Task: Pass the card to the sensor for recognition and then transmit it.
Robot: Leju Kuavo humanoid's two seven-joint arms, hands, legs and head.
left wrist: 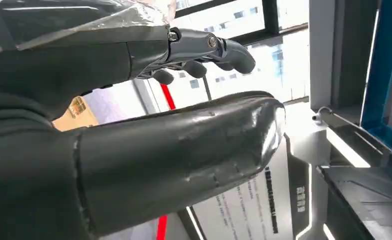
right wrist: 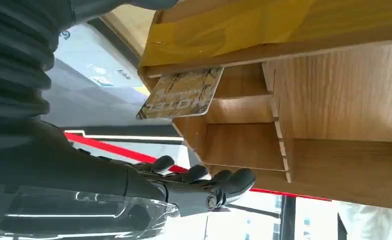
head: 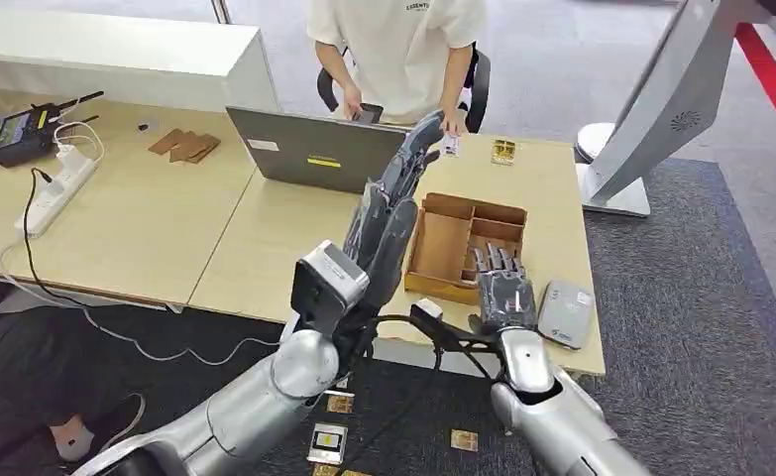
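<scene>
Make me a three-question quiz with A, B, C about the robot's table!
1. Where is the wooden box?
A. on the floor
B. on the table, by the right hand
C. on the laptop

2. What colour is the power strip?
A. white
B. red
C. green

3. How is the left hand?
A. gripping a cup
B. resting flat on the table
C. raised, holding nothing

Answers: 1 B, the box sits on the table right beside that hand. 2 A, it shows white on the tabletop. 3 C, its fingers reach up above the laptop, with nothing between them.
</scene>
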